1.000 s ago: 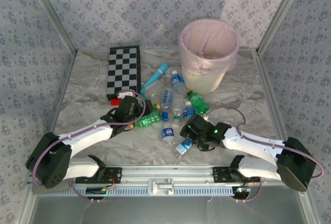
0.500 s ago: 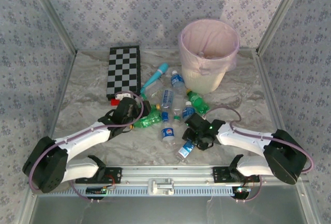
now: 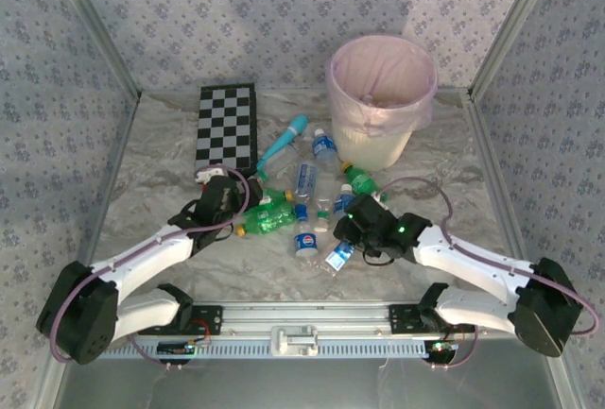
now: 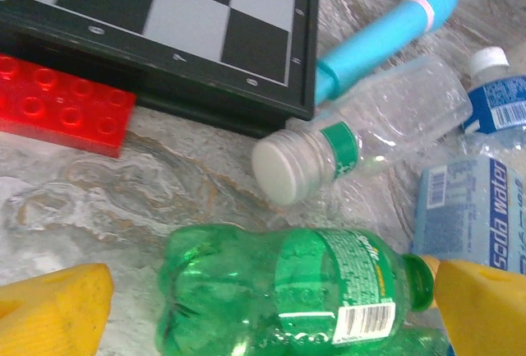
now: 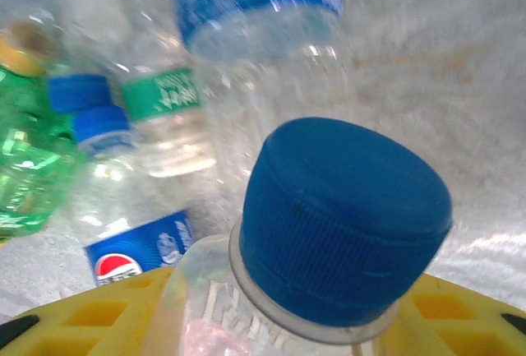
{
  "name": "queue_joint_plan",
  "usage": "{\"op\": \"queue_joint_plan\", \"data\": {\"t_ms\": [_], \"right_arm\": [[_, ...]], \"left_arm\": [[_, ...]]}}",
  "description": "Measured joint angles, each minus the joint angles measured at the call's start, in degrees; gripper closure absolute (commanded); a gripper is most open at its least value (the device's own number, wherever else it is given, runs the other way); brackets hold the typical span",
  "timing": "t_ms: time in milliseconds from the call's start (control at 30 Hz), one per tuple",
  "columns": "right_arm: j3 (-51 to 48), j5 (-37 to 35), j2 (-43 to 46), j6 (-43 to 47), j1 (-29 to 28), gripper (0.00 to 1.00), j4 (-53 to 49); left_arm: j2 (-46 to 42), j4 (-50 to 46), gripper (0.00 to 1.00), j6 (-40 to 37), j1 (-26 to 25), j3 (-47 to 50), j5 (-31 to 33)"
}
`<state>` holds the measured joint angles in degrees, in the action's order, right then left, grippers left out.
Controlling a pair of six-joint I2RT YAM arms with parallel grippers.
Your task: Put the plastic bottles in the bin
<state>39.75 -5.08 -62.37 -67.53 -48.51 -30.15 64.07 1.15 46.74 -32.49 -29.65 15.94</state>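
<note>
Right hand around bottle, pile's edge

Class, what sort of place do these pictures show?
Probably a robot test cell: patterned screens on a metal frame wall in the table, robot arms are bolted to a rail, and plastic bottles lie staged beside a bin.
</note>
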Motion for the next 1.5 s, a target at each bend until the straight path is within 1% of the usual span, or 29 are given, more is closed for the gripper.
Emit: {"op": "queue_joint_plan", "data": {"t_ms": [100, 167, 400, 467, 600, 767, 900, 1133, 1367, 1500], "right_arm": [[4.37, -2.64, 0.79, 5.97, 2.14, 0.52, -1.4], [8.13, -3.87, 0.81, 11.61, 3.93, 0.52, -1.66], [24.7, -4.26, -0.81, 32.17, 13.25, 0.53, -0.9], [29.03, -4.72, -1.4, 37.83, 14.88, 0.53, 1.4], [33.0, -5.29, -1.99, 47.5, 16.09, 0.52, 8.11], [38.29, -6.14, -6.75, 57.09, 18.86, 0.52, 16.15], [41.33, -6.47, -11.06, 61.22, 22.03, 0.52, 21.22], [51.28, -6.08, -20.2, 64.19, 28.59, 0.52, 24.3], [57.81, -5.66, -27.96, 65.02, 32.76, 0.52, 24.13], [60.35, -4.48, -33.31, 65.0, 33.83, 0.51, 21.2]], "left_arm": [[-1.92, -0.31, 0.0, 0.94, 0.76, 1.27, 0.42], [-2.97, -0.57, 0.0, 1.51, 1.31, 2.05, 0.5], [-4.83, -1.55, 0.0, 3.3, 2.95, 2.89, 0.42], [-4.79, -1.51, 0.0, 3.78, 3.26, 2.91, -0.11], [-4.24, -0.94, 0.0, 3.96, 3.41, 2.91, -1.86], [-1.66, 0.28, 0.0, 3.93, 3.52, 2.82, -4.92], [-0.09, 0.39, 0.0, 3.69, 3.52, 1.97, -7.28], [0.17, 0.79, 0.0, 3.23, 3.52, 0.28, -9.18], [0.17, 0.22, 0.0, 2.82, 3.52, 0.22, -9.33], [0.13, -0.07, 0.0, 2.82, 3.52, 0.22, -9.33]]}}
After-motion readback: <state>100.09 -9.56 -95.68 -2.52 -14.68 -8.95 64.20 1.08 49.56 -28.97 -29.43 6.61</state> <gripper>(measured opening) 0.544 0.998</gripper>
